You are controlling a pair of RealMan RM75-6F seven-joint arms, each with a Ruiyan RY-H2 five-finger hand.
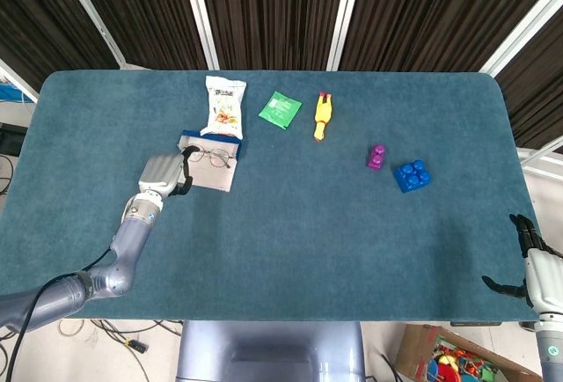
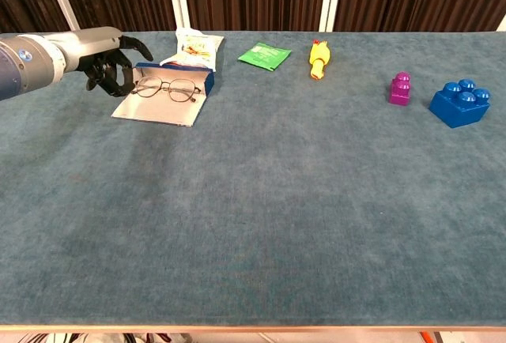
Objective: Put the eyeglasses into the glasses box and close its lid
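- Fingers (image 2: 111, 74) of my left hand (image 1: 164, 175) are apart and loosely curled, with nothing in them; in the chest view the dark fingertips hang beside the left end of the glasses box (image 2: 170, 90), and I can't tell whether they touch it.
- From the head view, that hand sits left of centre in the frame, just below and left of the box, with the blue-grey forearm (image 1: 123, 246) running down to the lower left corner.
- My right hand (image 1: 538, 269) shows only at the lower right edge of the head view, off the table's corner, fingers spread and nothing between them; the chest view doesn't show it.
- Eyeglasses (image 2: 164, 88) lie in the open glasses box, lenses side by side, thin dark frame against the pale lining.
- Box lid is open: the pale flap lies flat on the table (image 2: 261, 201) toward the bottom of the frame, and the blue wall (image 2: 207, 83) stands along the far and right sides.
- A snack bag (image 1: 225, 107) lies just above the box in the upper left of the head view, its lower end touching or nearly touching the blue wall.
- Right of it along the upper part of the frame sit a green packet (image 1: 281, 108) and a yellow rubber chicken (image 1: 322, 116), near each other but apart.
- Further right, toward the middle right of the frame, are a small purple block (image 1: 376, 157) and a blue brick (image 1: 411, 174) just beside it.
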